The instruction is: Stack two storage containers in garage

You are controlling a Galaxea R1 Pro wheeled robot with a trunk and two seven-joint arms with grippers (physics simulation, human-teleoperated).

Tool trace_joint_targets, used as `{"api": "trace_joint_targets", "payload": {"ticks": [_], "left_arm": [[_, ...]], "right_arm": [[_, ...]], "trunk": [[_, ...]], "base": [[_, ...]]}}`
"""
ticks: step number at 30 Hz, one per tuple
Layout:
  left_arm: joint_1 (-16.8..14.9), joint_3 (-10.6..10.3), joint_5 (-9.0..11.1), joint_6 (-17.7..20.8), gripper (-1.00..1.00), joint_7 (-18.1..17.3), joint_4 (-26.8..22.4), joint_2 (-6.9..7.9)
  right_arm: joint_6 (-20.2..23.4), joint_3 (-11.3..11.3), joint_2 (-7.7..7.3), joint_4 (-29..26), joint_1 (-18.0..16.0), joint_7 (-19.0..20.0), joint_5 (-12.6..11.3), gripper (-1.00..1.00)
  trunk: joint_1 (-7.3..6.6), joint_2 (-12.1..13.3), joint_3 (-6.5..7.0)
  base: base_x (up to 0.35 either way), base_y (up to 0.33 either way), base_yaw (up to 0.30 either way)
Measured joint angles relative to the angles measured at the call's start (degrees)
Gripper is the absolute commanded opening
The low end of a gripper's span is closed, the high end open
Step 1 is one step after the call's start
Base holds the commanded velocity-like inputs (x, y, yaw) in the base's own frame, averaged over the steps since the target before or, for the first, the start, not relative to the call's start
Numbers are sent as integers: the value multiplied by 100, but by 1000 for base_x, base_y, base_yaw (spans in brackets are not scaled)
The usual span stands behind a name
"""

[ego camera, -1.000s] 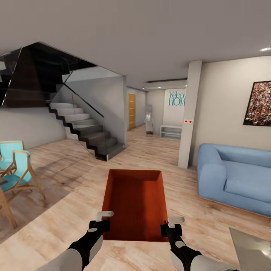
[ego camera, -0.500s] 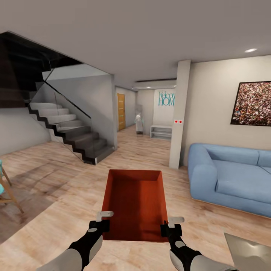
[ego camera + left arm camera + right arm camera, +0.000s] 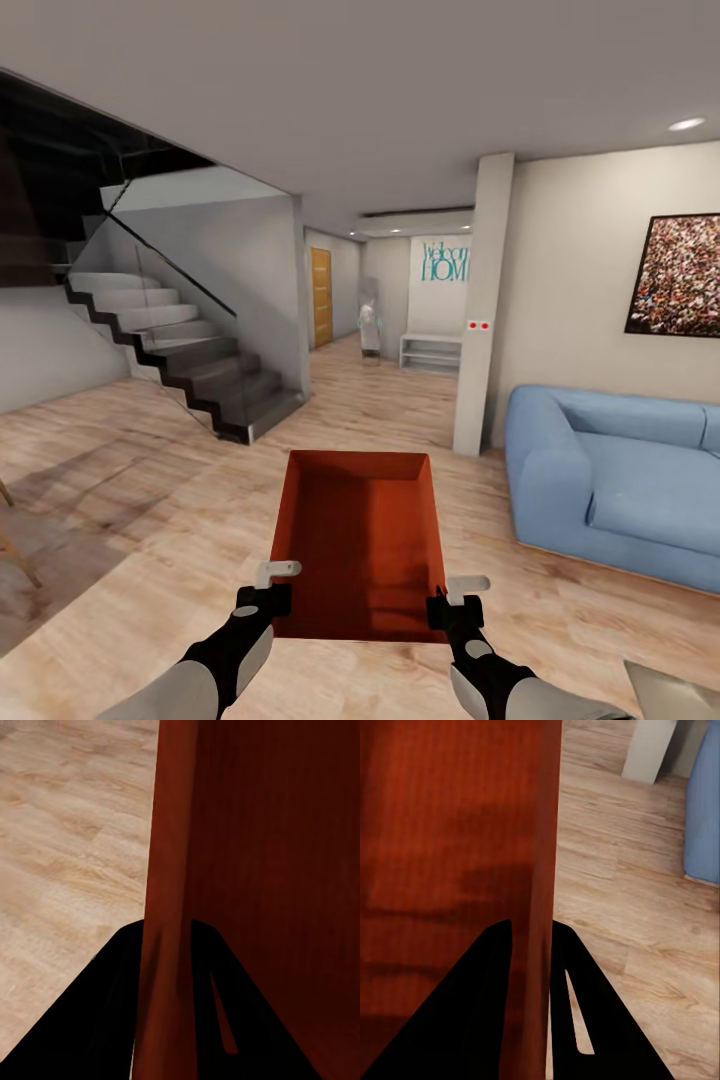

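An orange-red storage container (image 3: 360,540) hangs level in front of me above the light wood floor of the living room. My left gripper (image 3: 268,590) is shut on the container's left wall (image 3: 169,870), with one dark finger on each side of it. On the other side, my right gripper (image 3: 452,600) pinches the right wall (image 3: 544,855) the same way. The container (image 3: 277,870) (image 3: 442,840) holds nothing.
A blue sofa (image 3: 620,480) stands at the right, beside a cream pillar (image 3: 482,300). A staircase with a glass rail (image 3: 180,340) rises at the left. Between them a hallway (image 3: 385,380) runs back to a wooden door (image 3: 321,297) and a white shelf (image 3: 432,352). A framed picture (image 3: 675,275) hangs above the sofa.
The whole view has swung: the turquoise chair slid out at the left, and stairs and sofa shifted. Both grippers and the container keep their place in the picture.
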Motion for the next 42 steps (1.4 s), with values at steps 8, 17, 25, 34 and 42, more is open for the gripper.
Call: {"api": "trace_joint_targets", "payload": {"ticks": [8,17,25,34,42], "left_arm": [[0,1,0,0,-100,-3,0,1],[0,-3,1,-6,-100,4,0,-2],[0,-6,-1,-8,-100,7,-2,-4],[0,-4,-1,-8,-100,7,-2,-4],[0,-2,-3,-7,-100,6,-2,-5]], "right_arm": [[-1,3,0,0,0,2,-4,-100],[-7,3,0,0,0,-3,-3,-100],[-13,-6,0,5,-1,-8,7,-100],[-9,-11,0,1,0,-8,15,-100],[-9,-17,-3,0,1,-2,19,-100]], "trunk": [[0,0,0],[0,0,0],[0,0,0],[0,0,0],[0,-1,0]], "base": [[322,0,-8],[322,0,-99],[322,0,-2],[322,0,0],[322,0,0]]}}
